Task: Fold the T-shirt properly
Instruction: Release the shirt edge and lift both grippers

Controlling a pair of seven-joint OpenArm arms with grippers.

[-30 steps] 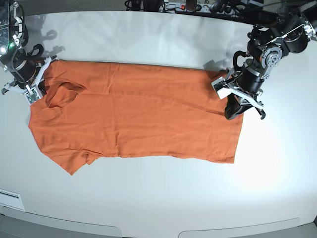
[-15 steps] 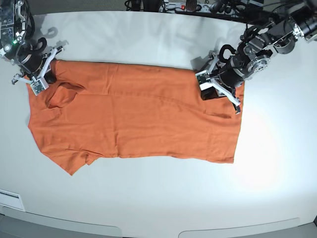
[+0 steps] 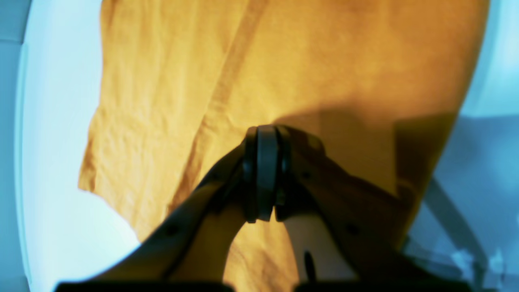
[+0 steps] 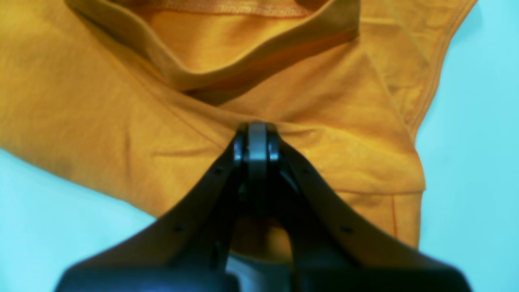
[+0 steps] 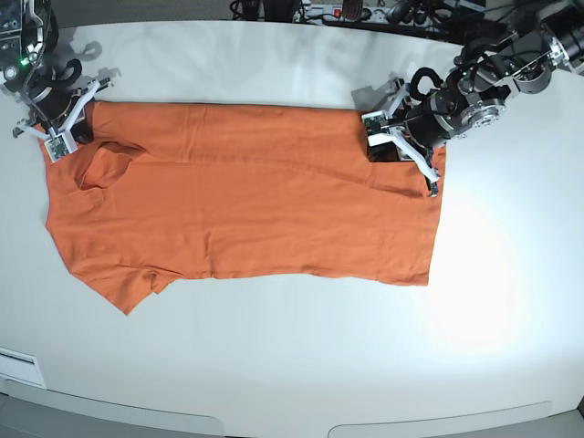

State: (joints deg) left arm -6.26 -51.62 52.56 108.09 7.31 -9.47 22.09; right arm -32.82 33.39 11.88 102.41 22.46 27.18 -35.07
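Note:
The orange T-shirt [image 5: 246,201] lies spread flat across the white table [image 5: 292,365], collar end at the view's left and hem at the right. My right gripper [image 5: 62,141] is shut on the shirt's far shoulder beside the collar. In the right wrist view its jaws [image 4: 256,129] pinch puckered fabric [image 4: 81,101] just below the neckline. My left gripper [image 5: 377,151] is shut on the far edge of the shirt near the hem. In the left wrist view its jaws [image 3: 261,136] are closed on the cloth [image 3: 324,61].
A power strip and cables [image 5: 338,11] run along the table's back edge. A white label [image 5: 18,367] sits at the front left edge. The left arm's body [image 5: 474,91] reaches in from the back right.
Both grippers moved toward the table's far edge, dragging the shirt with them. The left gripper shifted from the hem corner inward along the far edge.

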